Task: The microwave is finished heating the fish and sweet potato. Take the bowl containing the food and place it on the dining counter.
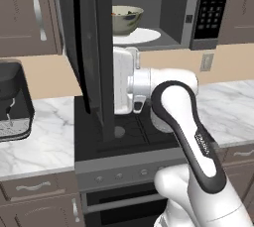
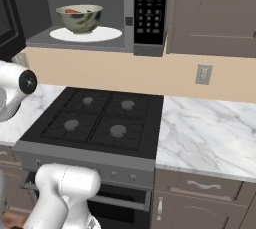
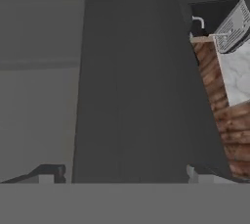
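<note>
Bowl seated on the turntable inside the open microwave

The bowl (image 2: 79, 18) — sweet potato (image 2: 72, 10) glimpsed at its rim — is centred on the turntable (image 2: 86, 34); the microwave (image 2: 148, 8) keypad lies at 3 o'clock. The gripper (image 3: 122, 176) is spread apart against the door (image 1: 89, 52).

microwave (image 2: 100, 8): 1 | bowl (image 2: 80, 18): 1 | turntable (image 2: 107, 35): 1 | stove (image 2: 95, 120): 1, burners: 4 | wall outlets (image 2: 203, 74): 2

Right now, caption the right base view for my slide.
Microwave open above the stove, bowl waiting on the turntable.

Dark microwave door (image 3: 132, 81) between spread pincer (image 3: 124, 174) fingertips.
</note>
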